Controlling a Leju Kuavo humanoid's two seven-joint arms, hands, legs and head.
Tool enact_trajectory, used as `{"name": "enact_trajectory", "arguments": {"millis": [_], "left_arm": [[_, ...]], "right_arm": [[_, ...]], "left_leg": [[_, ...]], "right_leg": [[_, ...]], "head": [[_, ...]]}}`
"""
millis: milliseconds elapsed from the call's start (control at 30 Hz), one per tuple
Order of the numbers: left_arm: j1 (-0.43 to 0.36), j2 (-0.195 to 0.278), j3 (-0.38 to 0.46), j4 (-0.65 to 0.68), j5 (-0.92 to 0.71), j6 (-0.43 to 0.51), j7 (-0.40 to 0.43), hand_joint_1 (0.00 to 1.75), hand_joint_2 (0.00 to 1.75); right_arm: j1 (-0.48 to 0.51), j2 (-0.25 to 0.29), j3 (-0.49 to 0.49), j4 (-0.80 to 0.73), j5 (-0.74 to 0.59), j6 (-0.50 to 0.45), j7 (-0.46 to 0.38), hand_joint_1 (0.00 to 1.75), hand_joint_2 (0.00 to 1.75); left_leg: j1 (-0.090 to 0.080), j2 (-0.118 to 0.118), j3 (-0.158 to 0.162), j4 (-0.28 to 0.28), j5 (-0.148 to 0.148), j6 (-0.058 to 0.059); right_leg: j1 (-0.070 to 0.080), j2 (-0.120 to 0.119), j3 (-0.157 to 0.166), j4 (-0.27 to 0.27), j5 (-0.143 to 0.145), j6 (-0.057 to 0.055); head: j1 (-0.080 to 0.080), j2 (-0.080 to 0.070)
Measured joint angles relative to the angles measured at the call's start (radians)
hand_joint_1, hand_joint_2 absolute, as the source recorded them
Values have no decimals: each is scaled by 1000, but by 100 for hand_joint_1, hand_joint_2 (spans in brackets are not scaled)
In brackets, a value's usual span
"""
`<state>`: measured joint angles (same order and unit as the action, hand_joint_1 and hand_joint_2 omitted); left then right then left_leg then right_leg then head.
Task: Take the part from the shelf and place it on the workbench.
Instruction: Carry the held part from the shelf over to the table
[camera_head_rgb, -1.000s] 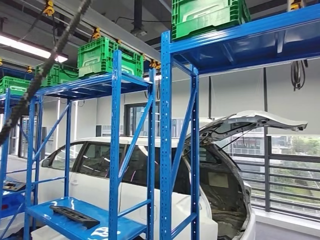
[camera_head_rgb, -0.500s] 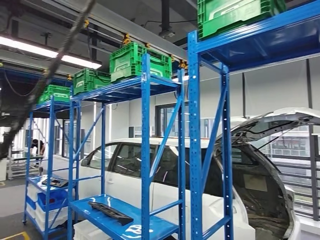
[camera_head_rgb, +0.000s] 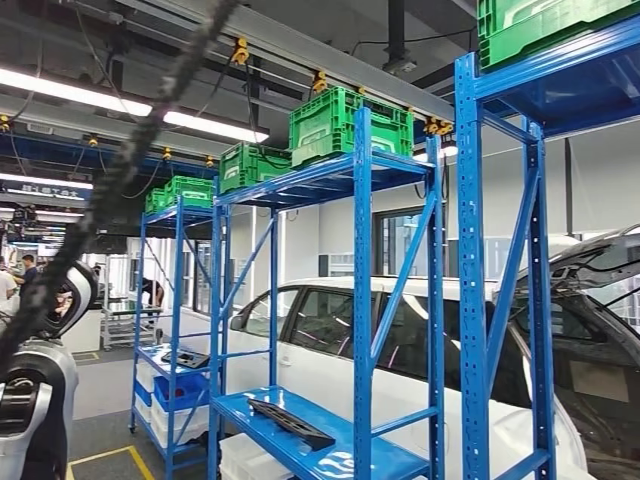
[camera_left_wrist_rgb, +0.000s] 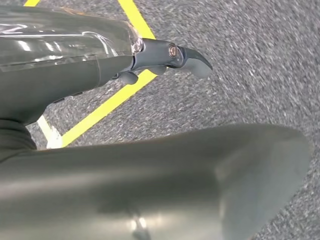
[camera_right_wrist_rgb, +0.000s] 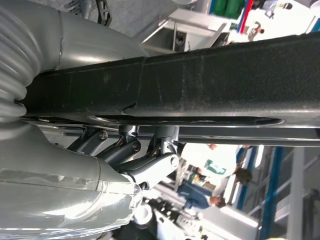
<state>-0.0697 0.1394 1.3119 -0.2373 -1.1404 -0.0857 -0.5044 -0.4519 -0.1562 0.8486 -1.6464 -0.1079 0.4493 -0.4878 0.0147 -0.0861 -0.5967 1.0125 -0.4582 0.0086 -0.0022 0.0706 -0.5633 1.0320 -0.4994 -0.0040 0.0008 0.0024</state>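
Note:
My right hand (camera_right_wrist_rgb: 124, 150) grips a long black textured part (camera_right_wrist_rgb: 188, 80), which runs across the whole right wrist view. In the head view a dark rope or cable slants close to the camera, from the top middle down to the left edge. Another long black part (camera_head_rgb: 290, 422) lies on the low blue shelf board (camera_head_rgb: 377, 462) of the middle rack. My left hand (camera_left_wrist_rgb: 94, 60) hangs over grey floor with its fingers (camera_left_wrist_rgb: 188, 55) stretched out and nothing in it.
Blue steel racks (camera_head_rgb: 362, 300) carry green crates (camera_head_rgb: 340, 122) on top. A white car (camera_head_rgb: 340, 350) stands behind them with its tailgate up. A grey robot (camera_head_rgb: 34, 400) stands at the lower left. People work in the far left background. Yellow lines (camera_left_wrist_rgb: 109, 102) mark the floor.
The camera has swung left: racks and car slid right in the picture, and a further rack, the grey robot and the far hall came into view. The dark rope or cable stays in front.

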Motion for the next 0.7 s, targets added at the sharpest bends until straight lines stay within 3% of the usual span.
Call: {"name": "enact_trajectory", "arguments": {"millis": [33,100,167,233,300,333,367,433,500,533,600,633,700], "left_arm": [[0,-1,0,0,0,0,0,0,175],[4,-3,0,0,-2,0,2,0,175],[6,-3,0,0,-8,-1,5,0,175],[1,-2,-1,0,-13,0,7,0,175],[-2,-3,-1,0,-14,0,11,0,175],[-1,-3,-1,0,-14,0,14,0,175],[1,-2,-2,0,-14,2,19,0,175],[3,0,-2,0,-14,5,28,0,175],[0,1,-2,0,-14,7,34,0,175],[-1,1,-2,0,-14,7,36,0,175],[2,0,-2,0,-14,9,40,0,175],[6,0,-2,0,-14,9,43,0,175],[7,0,-2,0,-15,9,48,0,175]], "right_arm": [[-1,0,0,0,0,0,1,175,175],[-6,-1,0,0,-2,2,3,175,175],[-16,-3,0,2,-10,7,5,175,175],[-28,-8,0,6,-17,13,6,175,175],[-33,-15,-1,11,-20,18,7,175,175],[-34,-17,-1,14,-20,20,7,175,175],[-34,-19,-1,15,-20,22,7,175,175],[-38,-21,-1,16,-21,25,7,175,175],[-42,-22,-2,16,-22,26,8,175,175],[-44,-22,-2,16,-23,26,8,175,175],[-47,-23,-2,16,-23,23,10,175,175],[-48,-23,-3,16,-23,19,12,175,175],[-49,-23,-7,16,-25,11,15,175,175]], "left_leg": [[2,-10,-5,0,3,-5],[4,-20,-13,-1,6,-16],[2,14,-27,24,-14,-26],[3,59,-71,120,-69,-36],[8,70,-125,236,-114,-45],[11,73,-135,259,-113,-49],[14,78,-125,242,-94,-52],[16,109,-65,126,-33,-58],[10,145,-18,30,-2,-49],[6,152,-12,14,-3,-41],[2,136,-16,14,-4,-22],[2,126,-16,13,-3,-15],[4,109,-15,11,0,-3]], "right_leg": [[1,6,5,-14,0,-3],[0,-14,6,-25,1,-8],[-5,-36,10,-35,5,-16],[-6,-61,12,-40,7,-20],[-6,-88,12,-39,6,-20],[-6,-100,12,-39,5,-19],[-7,-111,12,-38,4,-17],[-7,-130,15,-34,-2,-9],[-2,-147,15,-26,-10,4],[1,-156,15,-24,-13,10],[1,-174,19,-25,-16,19],[-1,-169,21,-22,-23,24],[-6,-129,1,33,-64,30]], "head": [[0,0],[0,0],[0,0],[0,0],[0,0],[0,0],[0,0],[0,0],[0,0],[0,0],[0,0],[0,0],[0,0]]}}
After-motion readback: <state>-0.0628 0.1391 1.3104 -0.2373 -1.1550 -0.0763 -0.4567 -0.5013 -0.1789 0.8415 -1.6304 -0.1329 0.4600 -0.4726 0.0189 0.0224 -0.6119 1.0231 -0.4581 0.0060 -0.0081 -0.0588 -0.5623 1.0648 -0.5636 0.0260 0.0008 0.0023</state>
